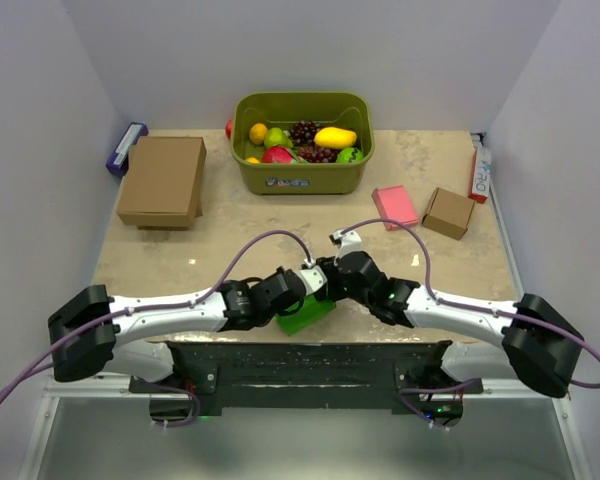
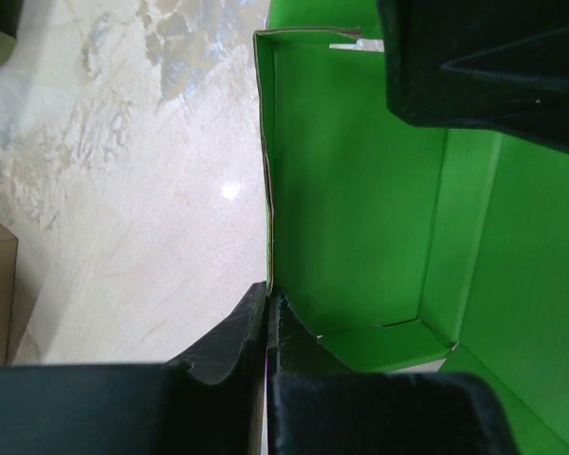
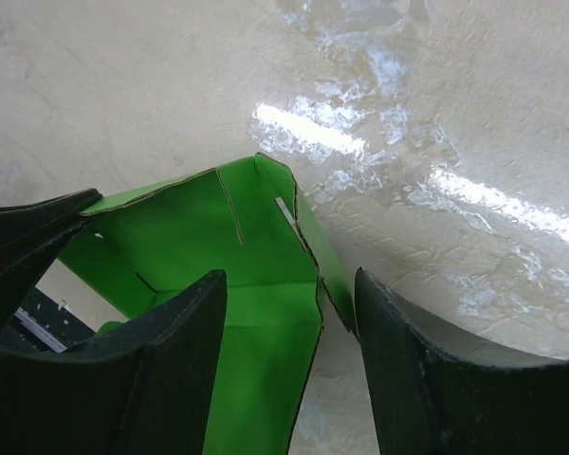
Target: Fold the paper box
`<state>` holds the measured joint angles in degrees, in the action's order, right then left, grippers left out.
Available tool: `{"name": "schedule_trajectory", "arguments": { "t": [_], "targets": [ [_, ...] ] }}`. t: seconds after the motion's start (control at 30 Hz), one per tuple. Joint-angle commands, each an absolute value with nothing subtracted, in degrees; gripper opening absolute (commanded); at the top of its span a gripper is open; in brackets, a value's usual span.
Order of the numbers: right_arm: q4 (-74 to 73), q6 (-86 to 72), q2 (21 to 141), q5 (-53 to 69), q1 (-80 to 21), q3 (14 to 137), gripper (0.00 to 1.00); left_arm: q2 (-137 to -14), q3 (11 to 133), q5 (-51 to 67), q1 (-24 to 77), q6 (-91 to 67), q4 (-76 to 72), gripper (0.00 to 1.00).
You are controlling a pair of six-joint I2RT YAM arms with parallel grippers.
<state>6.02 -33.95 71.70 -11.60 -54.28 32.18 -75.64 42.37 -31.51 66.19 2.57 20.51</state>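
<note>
Status: task part done, by my judgement.

The paper box (image 1: 307, 317) lies on the table (image 1: 230, 230) directly under both grippers. One side wall stands upright and a low end flap meets it at a corner (image 2: 360, 190). The panels beyond that corner lie splayed and no lid or closure is formed. The remaining walls are therefore judged outstanding.

Left gripper (image 2: 267, 318): fingers pinched together on the top edge of the upright wall, one on each face. The tray floor lies to the right of the fingers and bare table to their left.

Right gripper (image 3: 289, 284): fingers spread apart, holding nothing. A raised green wall edge and the tray interior (image 3: 247, 246) sit between them.

Surroundings, all well beyond the fingertips:
- A fruit bin (image 1: 300, 178).
- A large brown box (image 1: 163, 180).
- A pink flat box (image 1: 394, 206).
- A small brown box (image 1: 448, 212).

None of these obstructs the work.

Obstruction noted: the two wrists crowd each other over the box. The right gripper's body looms just above the tray in the left wrist view.
</note>
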Motion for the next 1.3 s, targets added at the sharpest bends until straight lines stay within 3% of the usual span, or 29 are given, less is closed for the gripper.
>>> {"name": "schedule_trajectory", "arguments": {
  "t": [0.0,0.6,0.97,1.27],
  "targets": [
    [2.29,-33.57,67.24,-13.63,-54.84,35.60,0.61,-73.91,42.63,-36.29,66.27,2.02,17.84,0.00],
    [1.93,-43.50,66.88,-8.43,-55.81,26.10,0.59,-76.91,43.24,-39.55,66.18,0.53,19.16,0.00],
    [-1.93,-46.58,74.78,-10.20,-55.81,26.89,0.35,-74.89,43.16,-35.87,63.90,0.79,18.11,0.00],
    [-5.19,-46.93,80.07,-10.29,-55.81,29.27,0.26,-74.27,42.98,-34.54,63.54,1.14,17.58,0.00]
  ]
}}
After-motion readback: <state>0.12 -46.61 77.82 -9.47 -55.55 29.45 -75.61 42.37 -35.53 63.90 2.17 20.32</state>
